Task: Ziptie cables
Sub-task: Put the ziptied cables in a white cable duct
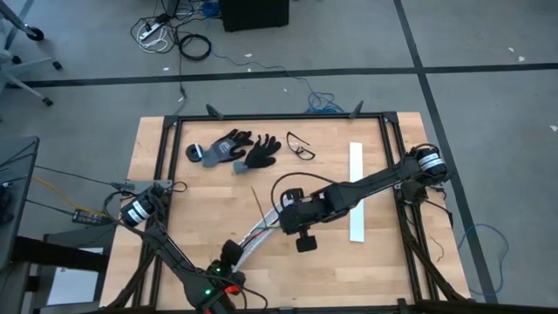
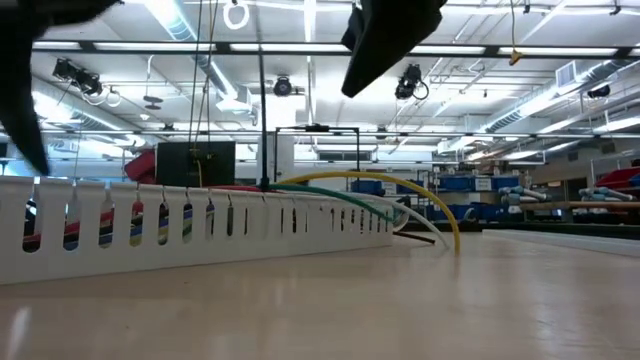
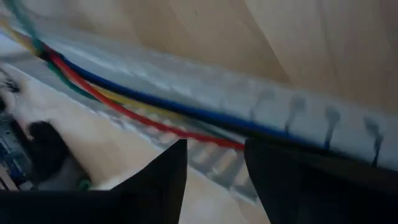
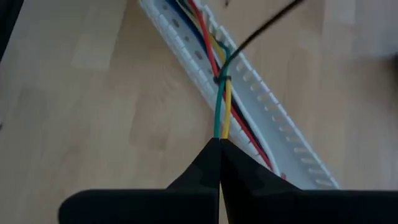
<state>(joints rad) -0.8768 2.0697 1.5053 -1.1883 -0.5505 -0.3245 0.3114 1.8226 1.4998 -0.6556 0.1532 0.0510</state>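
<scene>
The cables (image 4: 219, 106), red, blue, yellow and green, lie in a white slotted duct (image 1: 257, 234) on the table. A black zip tie (image 4: 221, 79) circles them, and its tail (image 4: 267, 25) sticks out. Green and yellow cables (image 2: 400, 195) arch up out of the duct, and the yellow end comes down onto the table. My right gripper (image 4: 219, 142) is shut and hangs above that arch; the low view shows the right gripper (image 2: 385, 45) well clear of it. My left gripper (image 3: 214, 180) is at the duct's near end (image 1: 235, 253). My left gripper is part open over the white duct's near end, with the slotted side wall (image 3: 214, 155) showing in the gap. The fingers slant down from the table's near side and reach over the duct. The duct rests on the table with the cables inside.
Two dark gloves (image 1: 235, 150) and safety glasses (image 1: 301, 146) lie near the far edge. A second white strip (image 1: 356, 192) lies at the right. A black frame (image 1: 279, 116) rims the table. Bare wood lies between the duct and the right strip.
</scene>
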